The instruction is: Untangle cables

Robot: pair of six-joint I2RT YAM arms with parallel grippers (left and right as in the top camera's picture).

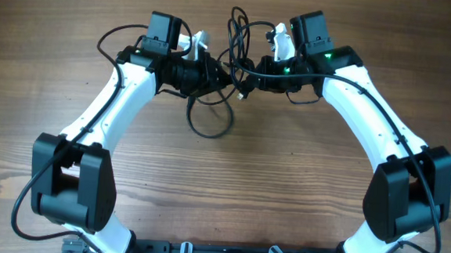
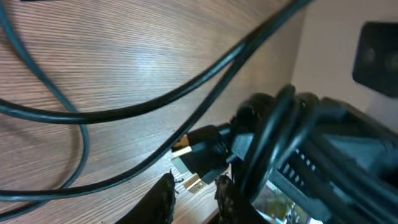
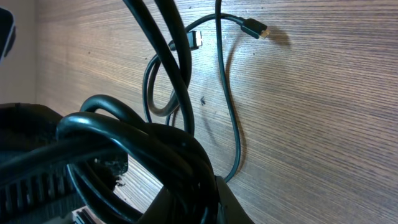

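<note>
The left pincer [image 2: 194, 190] has its fingers partly open, and between them is a plug [image 2: 202, 155] with a metal tip, one end of the cables [image 1: 239, 76]. Close opposite it, the right pincer [image 1: 254, 68] is clamped on a thick knotted bunch of the same cords. The knot sits between both pincers. From there one loose loop lies on the wooden table [image 1: 285, 169] on the side towards the arm bases, and other loops lie on the far side. Two more plug ends [image 3: 255, 28] rest on the wood beyond the right pincer.
</note>
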